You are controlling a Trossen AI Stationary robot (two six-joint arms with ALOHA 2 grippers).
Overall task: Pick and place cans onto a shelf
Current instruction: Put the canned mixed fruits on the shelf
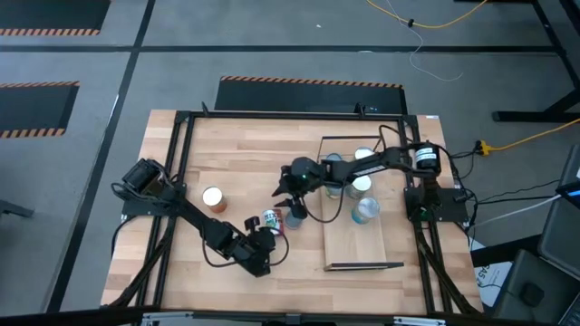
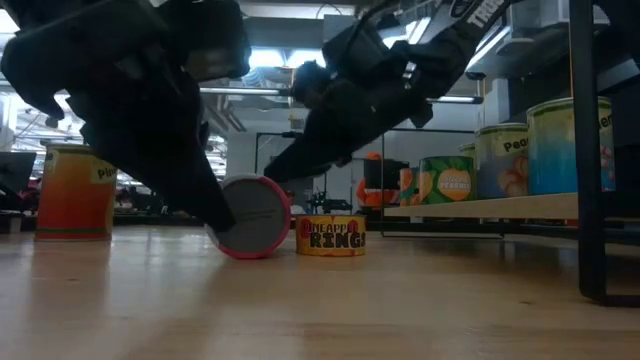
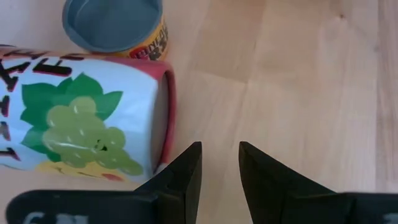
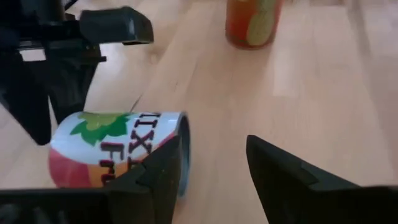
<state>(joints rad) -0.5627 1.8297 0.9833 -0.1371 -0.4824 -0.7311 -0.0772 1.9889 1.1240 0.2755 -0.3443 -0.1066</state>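
Dark left hand point(image 3: 221, 165): open, empty | tipped can point(image 3: 81, 115): beside it

even light above, backlit blur below

the high view is evenly lit, with soft shadows. in the low view bright ceiling strips behind leave both arms as dark, blurred masses. just beside the left gripper point(image 3: 220, 180), the toppled white grape-printed can point(image 3: 87, 115) is sharp, its end shaded.

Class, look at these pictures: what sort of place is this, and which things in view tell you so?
Most likely a robotics lab or workshop, not a shop or kitchen. Two dark robot arms work at a framed wooden table, hazard-striped mats mark the grey floor, and loose cables trail across it. Food cans on a small shelf look like practice props.
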